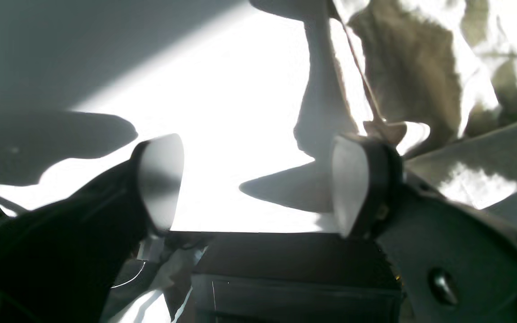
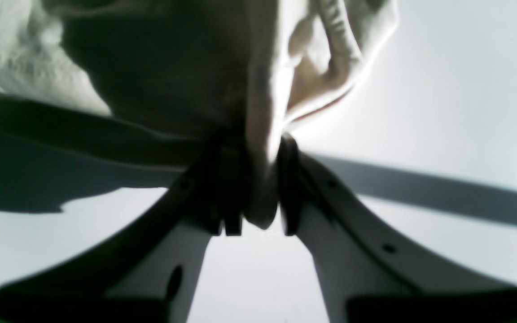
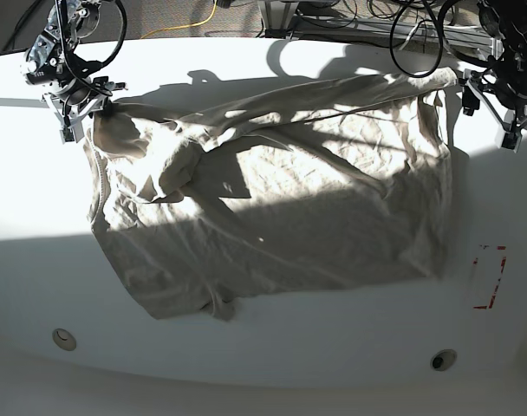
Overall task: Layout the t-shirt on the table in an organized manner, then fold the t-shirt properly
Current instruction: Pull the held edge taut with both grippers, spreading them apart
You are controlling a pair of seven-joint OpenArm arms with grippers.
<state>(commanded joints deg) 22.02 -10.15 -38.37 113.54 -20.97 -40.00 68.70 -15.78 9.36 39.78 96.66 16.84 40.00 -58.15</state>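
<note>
Base view shows the t-shirt (image 3: 281,204) spread wide across the white surface (image 3: 263,347), wrinkled, half in sunlight and half in shadow. Taking the shirt as landmark: the right gripper (image 3: 77,108) sits at its far corner on the view's left, touching the cloth there, while the left gripper (image 3: 506,113) stands just beyond its far corner on the view's right, apart from the fabric's edge. A bunched fold (image 3: 177,165) of cloth lies on the shirt's body near the right gripper's corner, and the near hem curls up in a small lump (image 3: 220,305). A red dashed rectangle mark (image 3: 489,277) lies on the surface beside the shirt's edge on the view's right. Two round holes (image 3: 64,339) sit nearer the camera than the shirt, one toward each near corner of the surface. Cables (image 3: 411,35) trail behind the shirt's far edge.

Right wrist view shows the right gripper (image 2: 260,188) with jaws clenched on a ridge of the t-shirt (image 2: 159,76); cloth fills the gap between them and rises above, over the surface (image 2: 442,89).

Left wrist view shows the left gripper (image 1: 258,184) with jaws spread wide and nothing between them, only bright surface (image 1: 222,112). The t-shirt (image 1: 411,76) lies beside one finger (image 1: 352,184); whether it touches I cannot tell.
</note>
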